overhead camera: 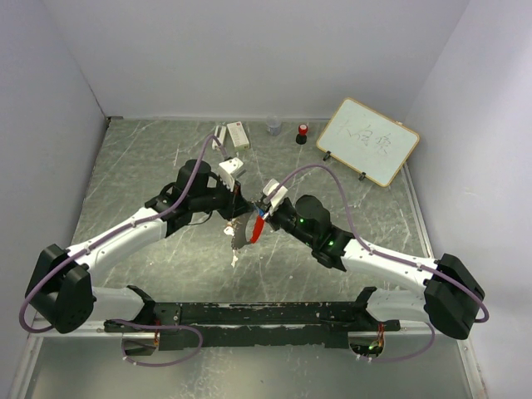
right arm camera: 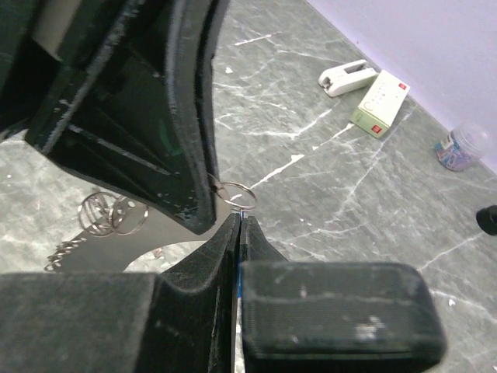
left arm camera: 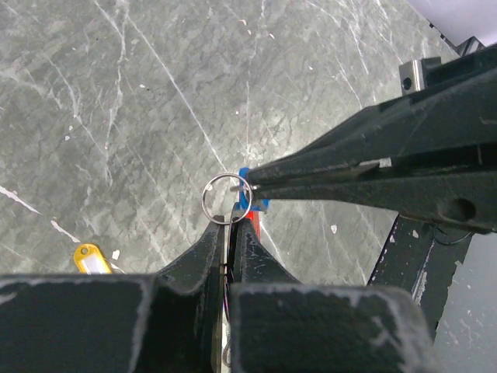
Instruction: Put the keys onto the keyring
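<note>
The keyring's thin grey loop (left arm camera: 208,189) hangs between both grippers above the table; it also shows in the right wrist view (right arm camera: 250,194). My right gripper (right arm camera: 239,220) is shut on the blue-headed key (left arm camera: 248,172), and the red tag (overhead camera: 258,226) hangs below. My left gripper (left arm camera: 227,224) is shut on the keyring, with the loop at its fingertips. Small rings (right arm camera: 112,214) and a toothed silver key (right arm camera: 66,252) dangle under the left fingers (right arm camera: 186,116). The right fingers (left arm camera: 349,167) reach in from the right.
A small yellow piece with a white face (left arm camera: 92,258) lies on the table under the left wrist. At the back stand a whiteboard (overhead camera: 367,141), a red-capped black stamp (overhead camera: 303,131), a white box (overhead camera: 238,135), a small jar (overhead camera: 273,125) and a white stapler-like item (right arm camera: 345,76).
</note>
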Controlling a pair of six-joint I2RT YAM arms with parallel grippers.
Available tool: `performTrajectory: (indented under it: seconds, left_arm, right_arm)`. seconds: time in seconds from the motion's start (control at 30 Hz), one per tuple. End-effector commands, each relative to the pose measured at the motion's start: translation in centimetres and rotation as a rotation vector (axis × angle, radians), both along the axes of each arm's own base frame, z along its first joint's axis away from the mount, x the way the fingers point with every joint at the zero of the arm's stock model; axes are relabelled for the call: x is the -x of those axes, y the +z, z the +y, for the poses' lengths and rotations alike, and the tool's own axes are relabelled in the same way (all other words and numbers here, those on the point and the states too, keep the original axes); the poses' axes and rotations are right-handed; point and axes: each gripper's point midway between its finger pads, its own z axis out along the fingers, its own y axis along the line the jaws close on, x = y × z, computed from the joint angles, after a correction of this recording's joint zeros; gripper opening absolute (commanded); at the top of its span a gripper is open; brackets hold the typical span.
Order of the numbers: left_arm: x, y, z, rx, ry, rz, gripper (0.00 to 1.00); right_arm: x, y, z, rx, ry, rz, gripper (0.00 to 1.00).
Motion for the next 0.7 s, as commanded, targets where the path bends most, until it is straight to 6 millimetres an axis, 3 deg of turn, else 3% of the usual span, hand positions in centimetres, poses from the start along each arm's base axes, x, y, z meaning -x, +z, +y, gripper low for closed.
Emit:
performTrajectory:
  seconds: [0.0,0.3,0.67]
  left_arm:
    - [0.5,1.9,-0.5,0.043,-0.032,-0.051,0.07]
    - [0.4,2.1,-0.2,0.042,-0.013,-0.063,0.07]
    - [0.2,0.8,-0.1,0.011,-0.004,-0.042,0.07]
  right_arm:
    - [-1.0,1.4,-0.6,-0.03,-0.052,-0.017,0.0]
    - [-1.4,1.3,-1.3,-0.032,-0.083,-0.013,0.0]
    - [-1.9,2.5,-2.3,0.012,-0.107,-0.069,0.0]
